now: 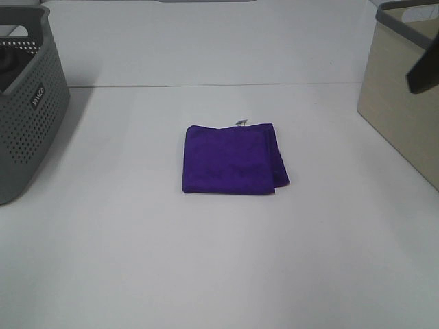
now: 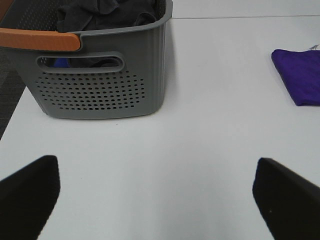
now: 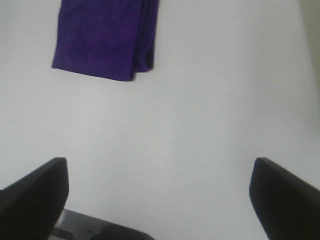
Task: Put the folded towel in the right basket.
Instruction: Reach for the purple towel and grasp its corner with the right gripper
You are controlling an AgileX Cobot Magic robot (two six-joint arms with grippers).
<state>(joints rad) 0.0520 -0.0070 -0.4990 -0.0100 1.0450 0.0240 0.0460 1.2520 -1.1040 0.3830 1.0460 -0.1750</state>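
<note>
Two baskets, one towel and two empty grippers on a white table (image 1: 206, 274).

- **Far left:** grey basket (image 1: 27, 116), perforated, with an orange handle (image 2: 40, 39) along its rim and dark cloth (image 2: 105, 12) heaped inside.
- **Near side of that basket:** left gripper (image 2: 157, 195), fingers spread wide with nothing between them, well apart from the towel.
- **Centre:** folded towel (image 1: 233, 159), purple, roughly square, lying flat on the table. Layered open edges turned to the right, a small label (image 1: 240, 123) showing at the far edge. Touching neither basket.
- **Near side of the towel:** right gripper (image 3: 160, 195), likewise spread wide and empty, short of the cloth and not yet over it.
- **Far right:** right basket (image 1: 405, 103), beige with a grey rim, partly cut off by the frame, its inside not visible. Dark shape crossing the rim in the high view, too partial to name.

Step in hand, as judged: the very start, a reach toward the towel with no grasp made. Called for next: right gripper brought forward and down over the towel's right-hand edge, then a pinch through all layers so that the fold holds. After that, a lift high enough to clear the basket's rim.
</note>
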